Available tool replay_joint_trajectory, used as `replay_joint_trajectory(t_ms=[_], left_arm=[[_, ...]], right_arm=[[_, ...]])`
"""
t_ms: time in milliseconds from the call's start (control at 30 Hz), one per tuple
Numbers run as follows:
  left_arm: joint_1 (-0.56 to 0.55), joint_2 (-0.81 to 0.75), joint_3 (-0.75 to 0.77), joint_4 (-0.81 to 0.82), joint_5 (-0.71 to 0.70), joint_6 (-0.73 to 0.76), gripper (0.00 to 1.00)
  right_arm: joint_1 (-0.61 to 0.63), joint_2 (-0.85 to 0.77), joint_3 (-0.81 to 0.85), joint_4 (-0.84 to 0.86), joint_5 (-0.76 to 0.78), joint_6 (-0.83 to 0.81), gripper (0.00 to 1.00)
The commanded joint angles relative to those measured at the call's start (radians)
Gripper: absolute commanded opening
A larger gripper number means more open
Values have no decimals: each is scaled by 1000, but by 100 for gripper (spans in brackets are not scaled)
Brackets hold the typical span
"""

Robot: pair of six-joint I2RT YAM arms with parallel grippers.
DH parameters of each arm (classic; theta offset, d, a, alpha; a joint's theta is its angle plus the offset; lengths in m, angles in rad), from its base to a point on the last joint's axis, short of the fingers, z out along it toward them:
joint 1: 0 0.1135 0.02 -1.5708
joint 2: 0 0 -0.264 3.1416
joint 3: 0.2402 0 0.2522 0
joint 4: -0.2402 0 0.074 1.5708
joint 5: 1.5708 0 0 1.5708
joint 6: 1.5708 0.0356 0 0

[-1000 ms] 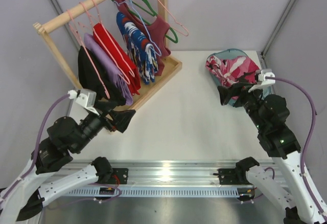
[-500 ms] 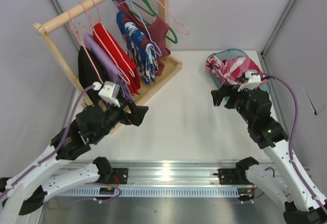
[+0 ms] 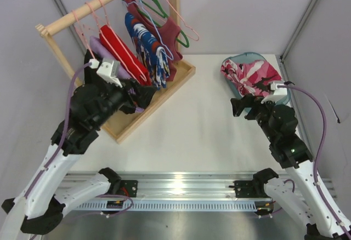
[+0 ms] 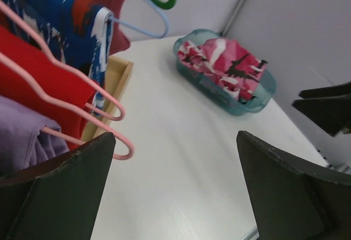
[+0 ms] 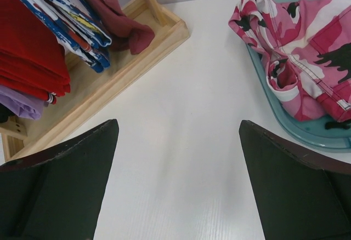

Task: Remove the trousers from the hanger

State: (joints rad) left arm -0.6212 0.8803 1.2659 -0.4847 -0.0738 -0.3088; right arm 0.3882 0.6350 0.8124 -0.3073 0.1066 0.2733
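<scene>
So the trousers (image 3: 249, 73) aren't on any hanger right now. They're bunched up in a teal basket (image 3: 245, 98) in the upper right of the overhead view, and the job doesn't look done to me. It's a crumpled heap, so there's no clean long axis. If anything the pile runs diagonally with the basket, upper left to lower right in the left wrist view (image 4: 225, 64).

The hanger (image 3: 185, 25) I'd match to them is the bare pale-pink one at the far end of the wooden rack (image 3: 164, 92), upper middle of the frame, well apart from the basket.

The right gripper (image 3: 236, 108) is the near one, sitting just below and left of the basket. From its own camera the trousers (image 5: 307, 59) fill the upper right corner, so they lie ahead and off to its right side. Its fingers are spread wide with only bare table (image 5: 181, 114) between them (image 5: 178, 180).

The left gripper (image 3: 147, 93) is over by the rack, near the red garment (image 3: 123, 53), also wide apart and holding nothing (image 4: 175, 185). From there the basket is way across the table.
</scene>
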Motion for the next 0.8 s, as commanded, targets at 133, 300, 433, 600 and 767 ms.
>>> replay_joint_trajectory(t_ms=[133,300,433,600,767], left_arm=[[5,-199,-61,8,92,73,99],[5,-418,-290,21,-4,-1,100],[5,-613,-450,23,-101,-131,99],[5,-754,-560,-34,-124,-248,100],[5,-797,-586,-139,-136,-279,100]], right_arm=[[0,-84,-41,14,35,24,99],[0,-130,-113,-15,15,67,99],[1,-231,-223,11,-10,119,99],[1,-386,-343,-1,-14,191,99],[1,-457,-386,-70,-19,225,99]])
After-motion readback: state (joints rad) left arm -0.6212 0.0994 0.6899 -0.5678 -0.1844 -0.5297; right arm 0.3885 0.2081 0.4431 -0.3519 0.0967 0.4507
